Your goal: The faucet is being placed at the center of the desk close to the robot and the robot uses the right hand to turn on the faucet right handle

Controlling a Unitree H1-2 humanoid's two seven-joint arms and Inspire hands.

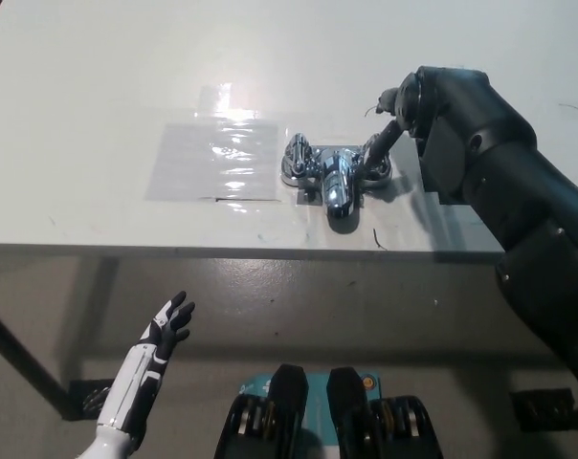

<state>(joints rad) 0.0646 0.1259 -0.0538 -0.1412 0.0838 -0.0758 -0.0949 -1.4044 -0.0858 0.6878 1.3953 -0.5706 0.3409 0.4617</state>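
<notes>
Noted faucet (pixel 333 178) set on surface (pixel 78 115); right robot hand (pixel 407 103) touching right handle (pixel 375 165), closure indiscernible, turn unconfirmed; left robot hand (pixel 168 321) idle, spread, empty.

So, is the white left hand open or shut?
Open. The left hand is low in the head view, below the near edge of the desk, with its fingers spread apart and nothing held in them.
</notes>
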